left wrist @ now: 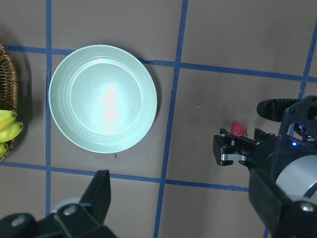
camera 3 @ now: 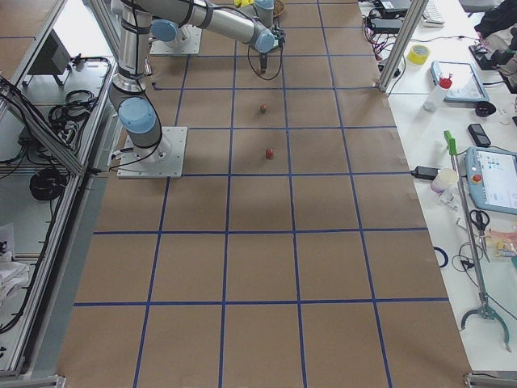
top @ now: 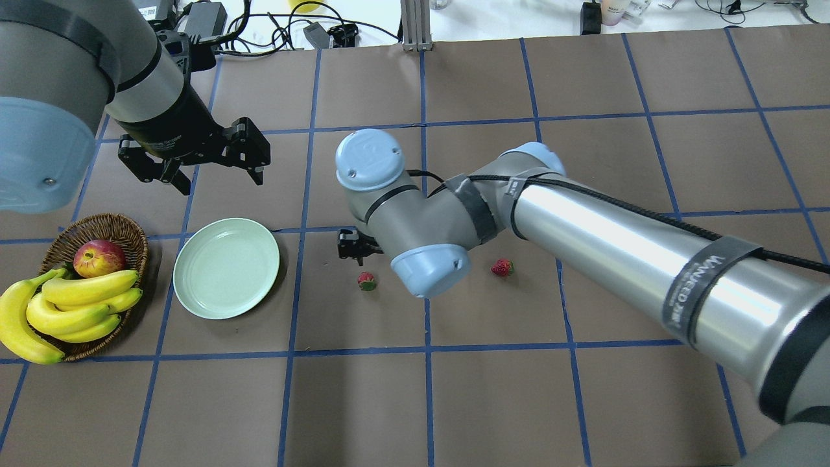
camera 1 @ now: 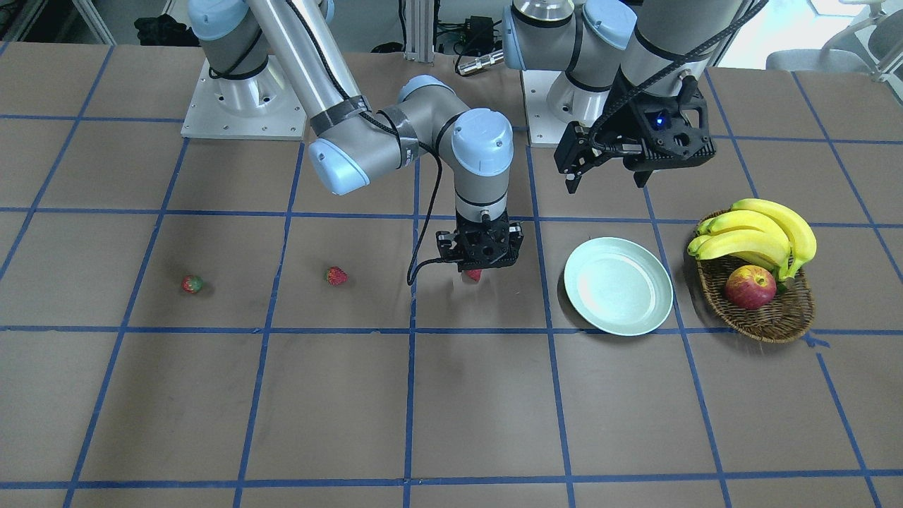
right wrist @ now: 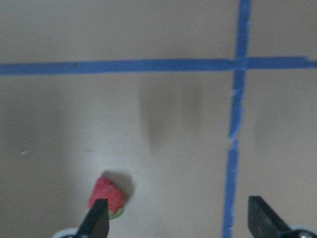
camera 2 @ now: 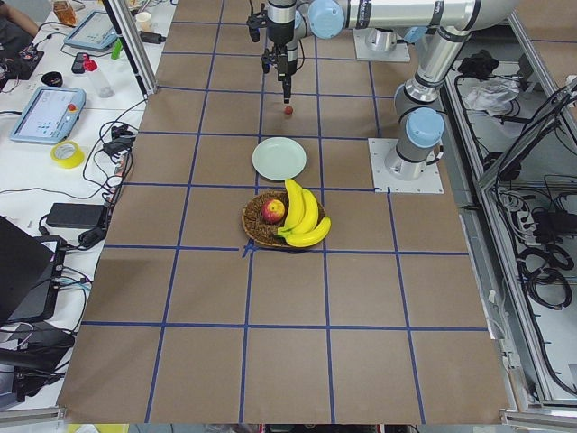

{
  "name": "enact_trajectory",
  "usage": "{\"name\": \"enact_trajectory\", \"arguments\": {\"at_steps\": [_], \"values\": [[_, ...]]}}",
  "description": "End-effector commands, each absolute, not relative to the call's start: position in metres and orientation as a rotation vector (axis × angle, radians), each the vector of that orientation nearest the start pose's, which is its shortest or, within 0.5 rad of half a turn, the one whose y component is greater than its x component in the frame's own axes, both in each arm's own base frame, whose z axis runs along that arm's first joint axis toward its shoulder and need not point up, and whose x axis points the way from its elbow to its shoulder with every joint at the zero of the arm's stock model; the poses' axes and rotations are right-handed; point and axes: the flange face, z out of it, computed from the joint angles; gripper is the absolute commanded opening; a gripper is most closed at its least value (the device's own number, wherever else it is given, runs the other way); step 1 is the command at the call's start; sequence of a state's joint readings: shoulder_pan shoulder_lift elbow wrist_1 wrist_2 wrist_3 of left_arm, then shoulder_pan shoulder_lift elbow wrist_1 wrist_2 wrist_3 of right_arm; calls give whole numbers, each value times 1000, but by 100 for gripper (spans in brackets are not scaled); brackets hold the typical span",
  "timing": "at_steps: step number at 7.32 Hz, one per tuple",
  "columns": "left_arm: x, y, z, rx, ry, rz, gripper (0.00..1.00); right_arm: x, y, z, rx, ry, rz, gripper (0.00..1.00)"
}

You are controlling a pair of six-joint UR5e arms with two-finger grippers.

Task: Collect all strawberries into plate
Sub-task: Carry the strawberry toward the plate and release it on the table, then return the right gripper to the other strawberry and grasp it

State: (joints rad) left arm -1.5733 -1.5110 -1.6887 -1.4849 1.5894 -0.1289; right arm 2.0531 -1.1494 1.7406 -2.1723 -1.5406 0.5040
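Note:
Three strawberries lie on the brown table: one, a second, and a third just under my right gripper. In the right wrist view that third strawberry lies on the table beside one fingertip, and the jaws stand wide open and empty. The pale mint plate holds nothing. My left gripper hangs open and empty in the air behind the plate. The overhead view shows two strawberries.
A wicker basket with bananas and an apple stands beside the plate, on the side away from the strawberries. Blue tape lines grid the table. The right arm's wrist hangs over the table's middle.

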Motion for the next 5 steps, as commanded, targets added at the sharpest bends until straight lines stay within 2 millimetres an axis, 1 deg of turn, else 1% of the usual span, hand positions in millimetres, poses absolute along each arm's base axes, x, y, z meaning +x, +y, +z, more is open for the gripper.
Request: {"name": "enact_trajectory", "arguments": {"at_steps": [1, 2, 3, 4, 5], "values": [[-132, -468, 467, -199, 3117, -45, 100, 280, -485, 250, 102, 3154, 31, 100], [-133, -468, 467, -197, 3115, -45, 100, 240, -474, 224, 181, 3160, 121, 100], [-133, -468, 467, -197, 3115, -45, 100, 215, -468, 208, 89, 3179, 187, 100], [-133, -468, 468, -197, 3116, -48, 100, 210, -472, 202, 19, 3201, 157, 100], [-132, -468, 468, -197, 3114, -48, 100, 210, -472, 201, 29, 3197, 138, 100]]}}
